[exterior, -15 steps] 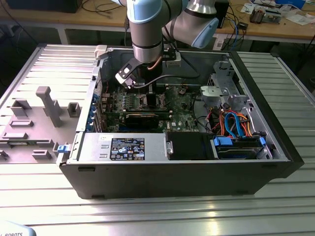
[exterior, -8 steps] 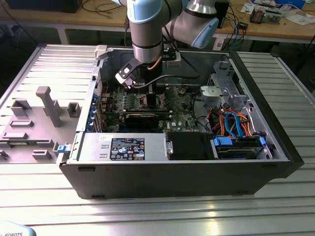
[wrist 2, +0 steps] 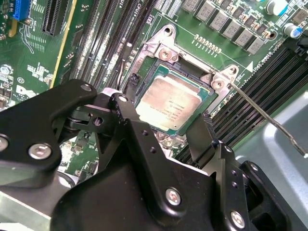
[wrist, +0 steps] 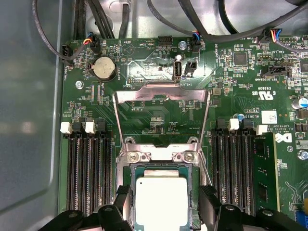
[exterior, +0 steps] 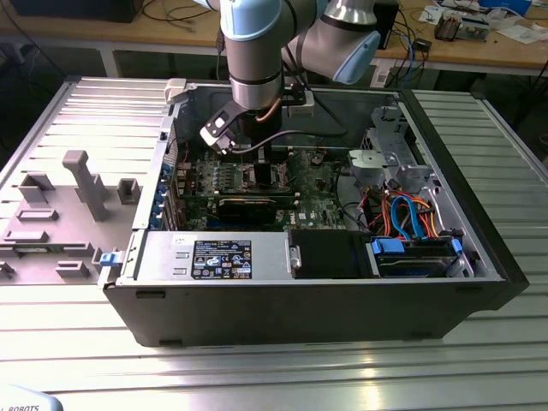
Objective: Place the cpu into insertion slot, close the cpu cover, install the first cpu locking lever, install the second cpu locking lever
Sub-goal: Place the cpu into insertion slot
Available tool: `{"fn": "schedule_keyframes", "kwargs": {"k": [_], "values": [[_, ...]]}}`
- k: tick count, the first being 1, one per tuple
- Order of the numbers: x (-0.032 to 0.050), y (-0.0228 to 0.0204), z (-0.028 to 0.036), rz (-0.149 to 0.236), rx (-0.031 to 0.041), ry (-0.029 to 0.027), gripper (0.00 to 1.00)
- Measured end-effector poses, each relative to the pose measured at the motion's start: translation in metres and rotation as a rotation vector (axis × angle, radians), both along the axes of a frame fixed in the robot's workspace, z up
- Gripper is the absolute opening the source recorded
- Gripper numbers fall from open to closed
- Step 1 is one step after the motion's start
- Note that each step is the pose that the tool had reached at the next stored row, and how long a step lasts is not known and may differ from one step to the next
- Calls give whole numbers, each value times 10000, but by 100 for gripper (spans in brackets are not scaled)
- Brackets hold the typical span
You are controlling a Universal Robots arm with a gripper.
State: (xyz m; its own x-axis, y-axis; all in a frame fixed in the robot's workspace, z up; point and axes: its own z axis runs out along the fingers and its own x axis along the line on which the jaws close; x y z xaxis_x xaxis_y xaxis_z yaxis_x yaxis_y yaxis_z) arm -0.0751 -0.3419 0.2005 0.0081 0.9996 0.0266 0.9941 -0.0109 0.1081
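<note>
A: First wrist view, go. Where's the cpu?
B: The cpu (wrist: 161, 202) lies flat inside the insertion slot (wrist: 161, 155), silver lid up. The gripper (wrist: 164, 196) is spread open and straddles it, one finger on each side, gaps showing, no clamp.
A: Why wide like that?
B: My guess is the chip looks seated, so the fingers only need to clear it. The cpu cover (wrist: 161, 93) is swung up off the slot on its hinge, which leaves the slot open from above.
A: Any writing?
B: White stickers (wrist: 268, 117) and fine white print on the board beyond the memory slots (wrist: 89, 168) flanking the insertion slot. I'm skipping the text.

A: Second wrist view?
B: The cpu (wrist 2: 168, 101) is square within the slot's metal rim (wrist 2: 166, 53), with the gripper (wrist 2: 160, 115) open around it. A locking lever (wrist 2: 267, 118) juts out from the slot's corner and looks unlatched. There's faint print on the chip lid, not read.

A: Exterior view?
B: The arm (exterior: 253, 60) reaches down into the open computer case (exterior: 479, 257), and the gripper (exterior: 257, 152) is directly above the insertion slot. The case lies on its side on the tabletop (exterior: 257, 377), likely so the slot faces up. There's a label sticker (exterior: 221, 257) on the box at the case edge nearest the camera, on this side of the slot, text left alone.
</note>
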Motion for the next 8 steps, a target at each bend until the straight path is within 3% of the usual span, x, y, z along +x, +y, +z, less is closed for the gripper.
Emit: {"fn": "schedule_keyframes", "kwargs": {"k": [8], "values": [[-14,0,0,0,-1,1,67]]}}
